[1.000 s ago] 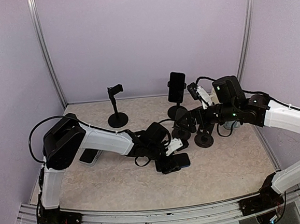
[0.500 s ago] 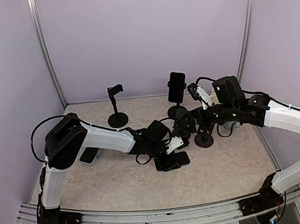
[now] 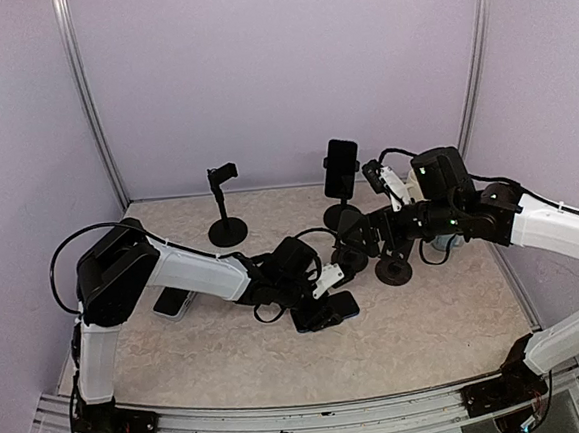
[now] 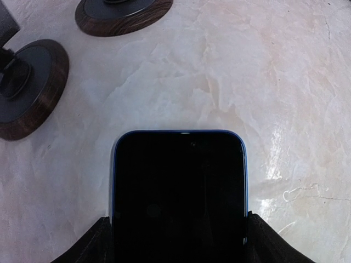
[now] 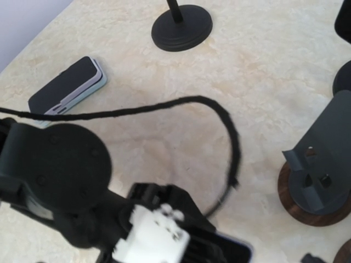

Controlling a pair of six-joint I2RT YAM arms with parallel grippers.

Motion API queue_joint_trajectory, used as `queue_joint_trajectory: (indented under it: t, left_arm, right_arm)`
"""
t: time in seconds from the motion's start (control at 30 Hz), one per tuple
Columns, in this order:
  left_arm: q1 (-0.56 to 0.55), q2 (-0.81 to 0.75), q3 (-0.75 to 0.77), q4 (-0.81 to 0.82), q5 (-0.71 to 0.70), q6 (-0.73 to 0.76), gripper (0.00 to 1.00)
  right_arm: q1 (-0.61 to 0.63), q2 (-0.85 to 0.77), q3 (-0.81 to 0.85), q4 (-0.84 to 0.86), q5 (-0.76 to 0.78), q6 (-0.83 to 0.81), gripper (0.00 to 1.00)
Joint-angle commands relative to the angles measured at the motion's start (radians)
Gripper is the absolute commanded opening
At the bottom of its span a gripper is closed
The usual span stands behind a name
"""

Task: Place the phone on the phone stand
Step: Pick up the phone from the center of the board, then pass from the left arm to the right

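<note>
Black cable (image 5: 219,112) arcs between spare phone (image 5: 66,85) and phone stand (image 5: 321,164).

The phone (image 4: 179,192) has a black screen and a blue rim; it lies flat, screen up, on the pale marbled table (image 4: 247,66); the phone stand (image 5: 323,142), a dark tilted cradle on 1 round wood-rimmed base, stands upright nearby, apart from it.

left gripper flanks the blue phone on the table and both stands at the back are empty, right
No: only the back left stand is empty; the back right stand holds an upright phone, as the top external view shows. The left gripper does flank the blue phone.
</note>
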Motion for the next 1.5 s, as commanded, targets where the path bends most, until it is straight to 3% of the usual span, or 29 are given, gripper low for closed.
queue_joint_trajectory:
  t: [0.0,0.63,1.47]
  left_arm:
    - [0.023,-0.069,-0.104,0.058,-0.094,-0.087,0.59]
    - [-0.040,-0.357,-0.377,0.442,-0.394,-0.184,0.58]
    - [-0.218,-0.533,-0.483,0.614,-0.650,-0.199,0.59]
  right_arm:
    - [0.006,-0.036,-0.008,0.009,-0.002,0.016,1.00]
    - [-0.001,-0.015,-0.053,0.118,-0.106,0.101,1.00]
    - [-0.001,0.108,-0.091,0.234,-0.232,0.236,0.94]
